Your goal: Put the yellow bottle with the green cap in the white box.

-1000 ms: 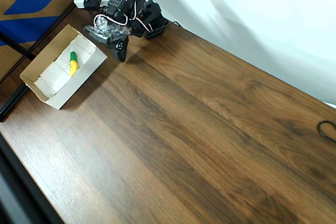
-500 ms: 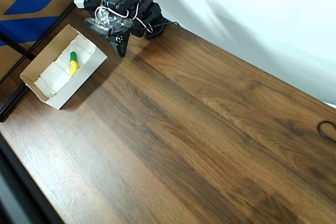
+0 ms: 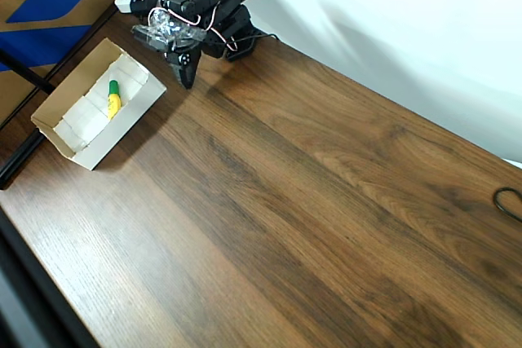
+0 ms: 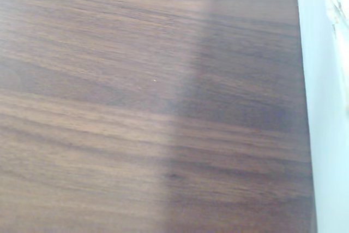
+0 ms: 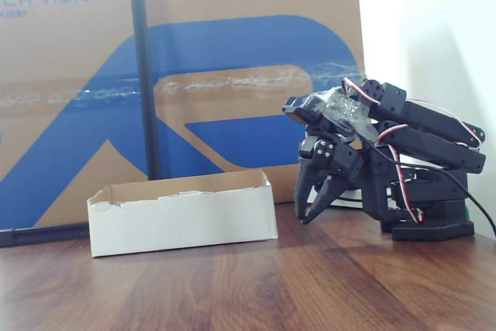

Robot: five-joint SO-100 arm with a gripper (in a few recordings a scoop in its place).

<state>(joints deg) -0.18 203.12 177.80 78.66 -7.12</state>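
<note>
lying lengthwise inside the shallow white cardboard box (image 3: 61, 124): tiny yellow plastic bottle with green cap (image 3: 113, 98), cap pointing away. black two-finger gripper (image 3: 186, 73) hanging just beside the box, empty, jaws nearly closed.

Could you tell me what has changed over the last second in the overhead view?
The arm folded back toward its base, lifting the gripper slightly up the picture, away from the white box. Nothing was grasped or released. The yellow bottle with the green cap stayed lying in the box.

The arm sits folded, its empty claw (image 5: 308, 208) pointing down, closed.
</note>
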